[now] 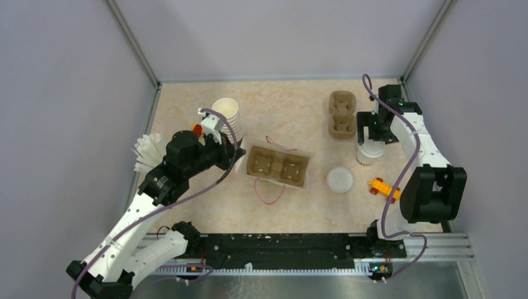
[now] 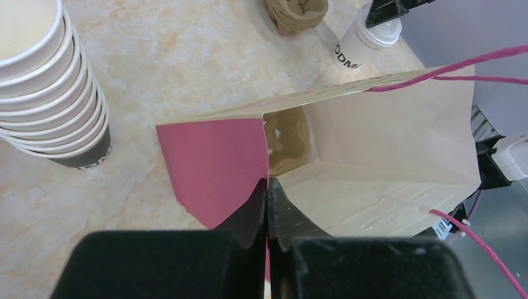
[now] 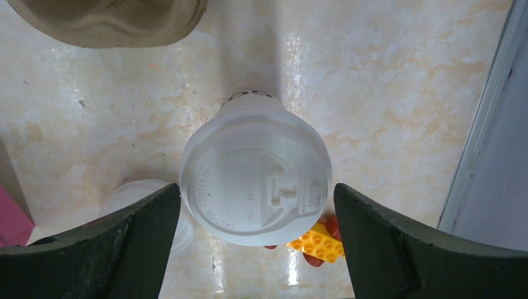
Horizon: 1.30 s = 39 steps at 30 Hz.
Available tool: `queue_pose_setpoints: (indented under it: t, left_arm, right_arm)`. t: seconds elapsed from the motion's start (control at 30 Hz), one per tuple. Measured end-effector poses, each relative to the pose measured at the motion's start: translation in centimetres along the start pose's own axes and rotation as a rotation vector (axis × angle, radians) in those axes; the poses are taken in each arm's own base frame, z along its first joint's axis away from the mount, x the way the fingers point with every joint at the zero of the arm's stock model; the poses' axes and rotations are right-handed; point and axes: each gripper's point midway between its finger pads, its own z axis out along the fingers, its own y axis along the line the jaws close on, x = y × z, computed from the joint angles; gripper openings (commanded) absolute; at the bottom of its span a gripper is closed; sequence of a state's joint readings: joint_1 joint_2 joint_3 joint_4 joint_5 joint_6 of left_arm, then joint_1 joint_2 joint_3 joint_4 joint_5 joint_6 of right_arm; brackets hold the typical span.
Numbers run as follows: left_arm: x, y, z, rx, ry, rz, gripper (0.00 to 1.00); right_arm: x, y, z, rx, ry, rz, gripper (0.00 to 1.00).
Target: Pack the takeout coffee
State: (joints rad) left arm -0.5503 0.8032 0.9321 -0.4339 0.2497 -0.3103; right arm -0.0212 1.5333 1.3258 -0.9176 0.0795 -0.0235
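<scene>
The takeout coffee (image 1: 370,151), a white lidded cup with black lettering, stands at the right of the table. My right gripper (image 1: 375,129) is open just above it. In the right wrist view the fingers flank its lid (image 3: 255,177) on both sides, and the right gripper (image 3: 256,190) is not closed on it. My left gripper (image 2: 268,187) is shut on the edge of a cream-white paper bag (image 2: 386,143) with a pink side (image 2: 215,162). The bag (image 1: 306,168) stands open mid-table with a brown cup carrier (image 1: 277,166) inside.
A stack of lidless cups (image 1: 227,115) stands behind my left gripper. A second carrier (image 1: 342,114) sits at the back right. A loose lid (image 1: 340,179) and a yellow toy brick (image 1: 383,187) lie near the coffee. A white fan-shaped stack (image 1: 146,152) is at the left wall.
</scene>
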Motion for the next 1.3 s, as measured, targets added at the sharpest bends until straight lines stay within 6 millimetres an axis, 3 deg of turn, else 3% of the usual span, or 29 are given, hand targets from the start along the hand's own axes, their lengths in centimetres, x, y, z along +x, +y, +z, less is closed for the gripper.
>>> queue_pose_setpoints:
  t: [0.43,0.9,1.3]
  left_arm:
    - [0.00,0.08,0.00,-0.004,0.000,0.004,0.00]
    - [0.01,0.09,0.00,-0.004,0.000,0.004,0.00]
    - [0.02,0.09,0.00,-0.004,0.001,0.003,0.00]
  right_arm:
    - [0.85,0.28,1.03,-0.011,0.029,-0.006,0.74]
    - [0.86,0.29,0.98,-0.011,0.030,-0.002,0.87]
    - [0.58,0.35,0.52,-0.015,0.028,0.008,0.87]
